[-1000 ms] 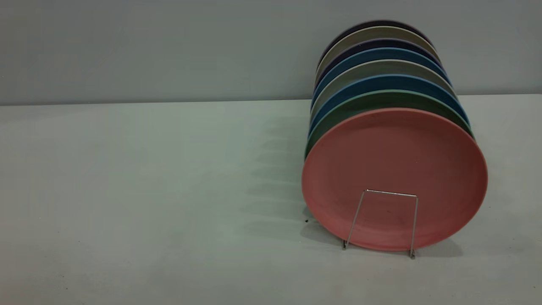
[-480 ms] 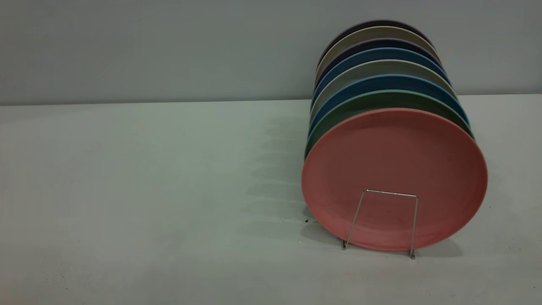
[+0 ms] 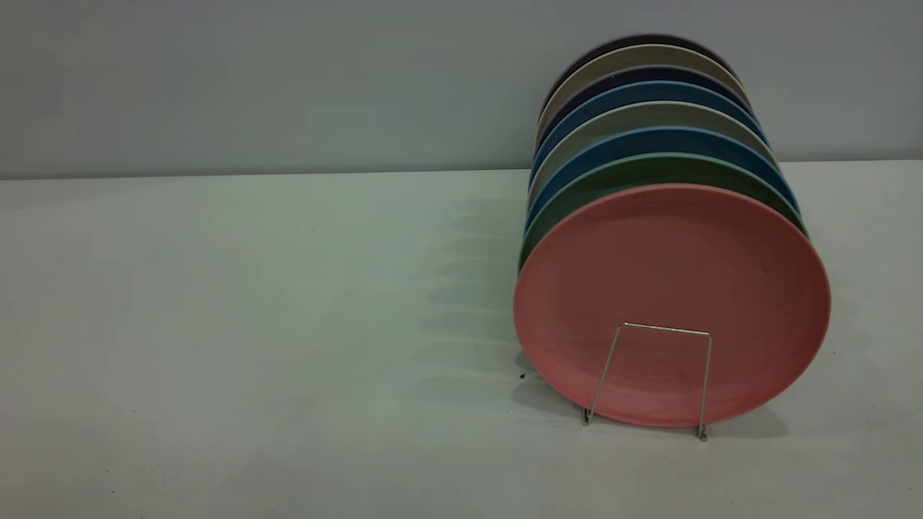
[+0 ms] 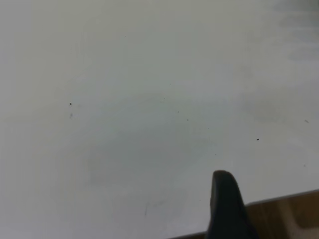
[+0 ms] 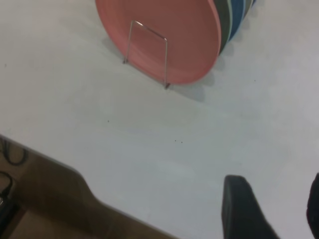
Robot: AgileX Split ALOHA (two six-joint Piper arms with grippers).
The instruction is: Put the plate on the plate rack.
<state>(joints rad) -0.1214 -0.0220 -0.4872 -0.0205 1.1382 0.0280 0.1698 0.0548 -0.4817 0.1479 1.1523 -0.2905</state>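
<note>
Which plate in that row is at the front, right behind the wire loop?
The salmon-pink plate; it faces the camera fully, with the green plate and the blue ones lined behind it.

The plate [image 5: 164, 35] is standing upright in the plate rack [image 5: 147, 52], while the right gripper [image 5: 271, 209], fingers apart, is hovering well clear.
</note>
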